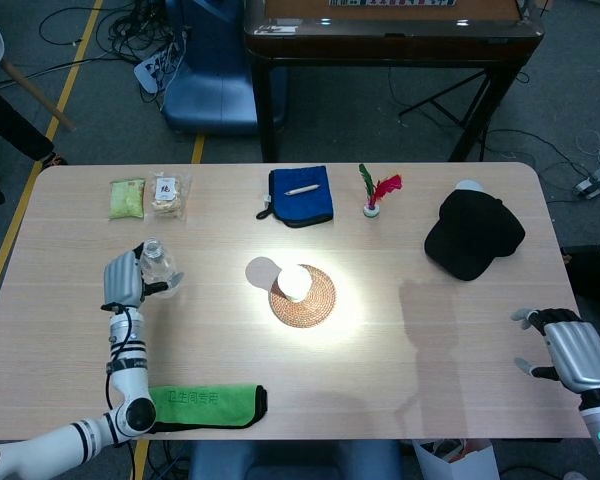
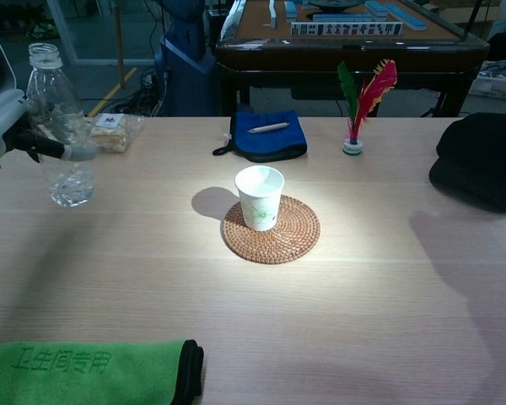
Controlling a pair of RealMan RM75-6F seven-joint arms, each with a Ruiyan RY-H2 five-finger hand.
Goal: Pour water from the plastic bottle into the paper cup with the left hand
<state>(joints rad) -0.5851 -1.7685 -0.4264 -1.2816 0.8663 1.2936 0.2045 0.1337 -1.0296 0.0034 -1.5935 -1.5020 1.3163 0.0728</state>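
My left hand (image 1: 125,279) (image 2: 8,126) grips a clear plastic bottle (image 1: 157,264) (image 2: 59,126) at the left side of the table. The bottle stands upright, uncapped, with a little water at its bottom, its base several cm above the tabletop. A white paper cup (image 1: 294,282) (image 2: 259,197) sits on a round woven coaster (image 1: 305,296) (image 2: 271,229) at the table's middle, well to the right of the bottle. My right hand (image 1: 570,350) hangs off the table's right front corner, fingers apart, holding nothing.
A green towel (image 1: 208,404) (image 2: 84,373) lies at the front edge. Snack packets (image 1: 148,196), a blue pouch with a pen (image 1: 301,194) (image 2: 266,133), and a feather shuttlecock (image 1: 374,192) (image 2: 358,105) line the back. A black cap (image 1: 472,234) (image 2: 481,160) sits right.
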